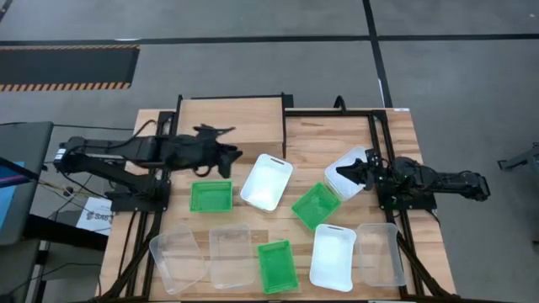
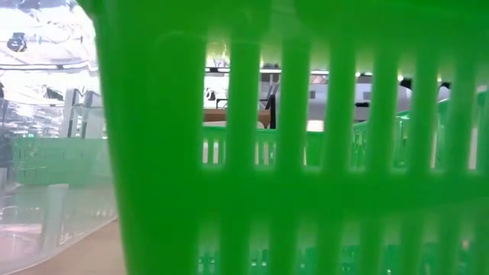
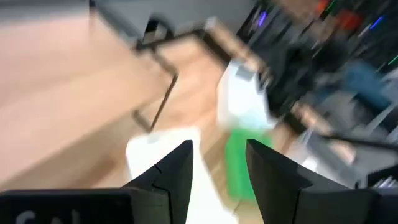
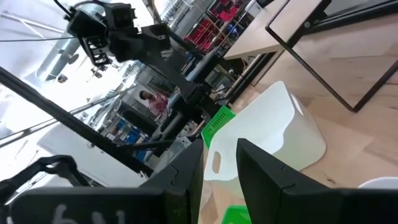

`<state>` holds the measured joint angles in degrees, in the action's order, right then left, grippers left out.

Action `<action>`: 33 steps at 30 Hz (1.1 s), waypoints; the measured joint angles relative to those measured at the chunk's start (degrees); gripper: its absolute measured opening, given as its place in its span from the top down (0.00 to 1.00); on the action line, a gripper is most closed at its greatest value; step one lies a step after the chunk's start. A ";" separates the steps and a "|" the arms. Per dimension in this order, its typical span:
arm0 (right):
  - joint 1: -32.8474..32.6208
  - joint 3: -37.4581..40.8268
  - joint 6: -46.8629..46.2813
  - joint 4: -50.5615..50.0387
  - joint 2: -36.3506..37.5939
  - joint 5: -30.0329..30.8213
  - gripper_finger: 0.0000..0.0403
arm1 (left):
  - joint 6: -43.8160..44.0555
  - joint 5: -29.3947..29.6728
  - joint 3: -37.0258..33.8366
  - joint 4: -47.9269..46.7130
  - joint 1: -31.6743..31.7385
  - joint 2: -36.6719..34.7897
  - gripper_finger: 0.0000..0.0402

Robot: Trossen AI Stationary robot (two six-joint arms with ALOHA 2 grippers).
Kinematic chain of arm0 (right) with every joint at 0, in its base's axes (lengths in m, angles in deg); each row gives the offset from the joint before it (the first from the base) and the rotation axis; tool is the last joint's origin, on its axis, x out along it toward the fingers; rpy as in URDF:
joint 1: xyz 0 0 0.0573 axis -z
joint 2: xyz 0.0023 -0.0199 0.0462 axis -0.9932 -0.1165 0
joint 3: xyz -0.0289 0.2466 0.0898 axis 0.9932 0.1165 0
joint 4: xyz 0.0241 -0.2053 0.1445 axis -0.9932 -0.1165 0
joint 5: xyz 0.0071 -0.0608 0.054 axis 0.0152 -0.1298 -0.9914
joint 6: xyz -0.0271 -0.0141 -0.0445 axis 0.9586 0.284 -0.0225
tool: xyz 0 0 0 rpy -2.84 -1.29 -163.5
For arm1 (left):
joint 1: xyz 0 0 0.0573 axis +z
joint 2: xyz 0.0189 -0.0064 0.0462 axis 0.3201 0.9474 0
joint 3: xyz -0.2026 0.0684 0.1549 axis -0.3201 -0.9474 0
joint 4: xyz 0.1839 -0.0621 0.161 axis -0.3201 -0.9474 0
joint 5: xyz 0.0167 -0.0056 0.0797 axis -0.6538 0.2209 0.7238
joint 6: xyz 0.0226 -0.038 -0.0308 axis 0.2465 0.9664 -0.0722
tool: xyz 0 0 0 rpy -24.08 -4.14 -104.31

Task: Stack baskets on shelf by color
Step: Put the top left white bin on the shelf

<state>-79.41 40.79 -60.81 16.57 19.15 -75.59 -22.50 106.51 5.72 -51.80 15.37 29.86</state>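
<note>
The light-wood shelf (image 1: 232, 118) stands at the table's far edge with nothing on it. Nine baskets rest on their bases on the table: green ones (image 1: 210, 195), (image 1: 317, 205), (image 1: 277, 266), white ones (image 1: 267, 181), (image 1: 349, 168), (image 1: 333, 257), and clear ones (image 1: 177, 257), (image 1: 232, 255), (image 1: 381, 252). My left gripper (image 1: 226, 153) (image 3: 217, 180) hovers open between the shelf and the left green basket. My right gripper (image 1: 344, 174) (image 4: 221, 171) is open over the right white basket's left edge, facing the middle white basket (image 4: 273, 130).
Black metal frames (image 1: 375, 151) run along the table on both sides beside the arm bases. A green basket (image 2: 306, 153) stands right against the low camera and blocks most of that view. People and shelving show in the room beyond (image 4: 152, 99).
</note>
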 joint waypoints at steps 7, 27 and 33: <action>0.00 0.00 0.00 -0.29 0.00 0.11 0.70 | 7.33 -4.92 3.05 -10.51 1.96 11.63 0.57; 0.00 0.00 0.94 -0.53 0.00 0.07 0.56 | 15.94 -16.52 3.10 -10.83 4.60 36.64 0.38; 0.00 0.00 1.07 -0.77 0.00 0.04 0.58 | 16.85 -17.04 3.12 -10.49 5.06 36.62 0.49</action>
<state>-79.41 40.79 -59.74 15.80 19.15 -75.55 -5.65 89.47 8.84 -62.29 20.43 66.47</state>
